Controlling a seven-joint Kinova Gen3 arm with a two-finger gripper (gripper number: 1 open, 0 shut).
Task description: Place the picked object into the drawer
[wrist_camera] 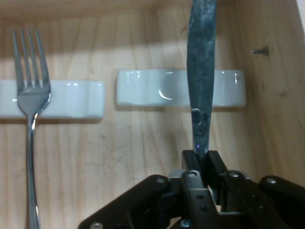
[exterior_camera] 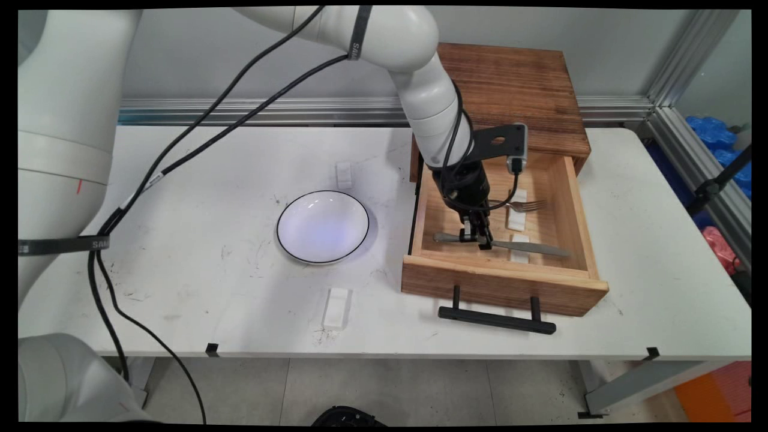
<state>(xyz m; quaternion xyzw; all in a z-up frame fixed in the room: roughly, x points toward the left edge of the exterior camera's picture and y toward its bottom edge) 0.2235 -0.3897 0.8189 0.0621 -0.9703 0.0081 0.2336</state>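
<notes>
Knife (wrist_camera: 200,90): a table knife of dull grey metal, held low in the open wooden drawer (exterior_camera: 561,288), its handle between the fingers of the gripper (exterior_camera: 477,236), its blade running away from the gripper just above a white rest (wrist_camera: 143,88).
Gripper state: clenched on the knife handle, the fingers (wrist_camera: 192,160) pressed against either side of it in the hand view.
Knife, handling (judged): stiff and fairly light; smooth metal, so likely slippery in a narrow pinch; not fragile. Long and slim, it would tend to swing about a hold far from its middle.
Knife, where to hold (judged): on the flat sides of the handle, as now; a hold nearer the middle would balance better.
Fork (wrist_camera: 29,100): bright polished steel, four tines, beside the knife and apart from it, on the gripper's far side in the main view; tines laid on a second white rest (wrist_camera: 76,99).
Rests: glossy white blocks, probably ceramic, with rounded edges and a shallow dip on top.
Drawer: pale raw wood inside, darker stained cabinet above it, black bar handle (exterior_camera: 497,318) in front; the gripper reaches down inside it.
Plate (exterior_camera: 322,227): round, white, glossy, thin dark rim; on the bench (exterior_camera: 210,180), well apart from the gripper.
Bench pieces: two more white rests (exterior_camera: 336,308), lying beyond and before the plate.
</notes>
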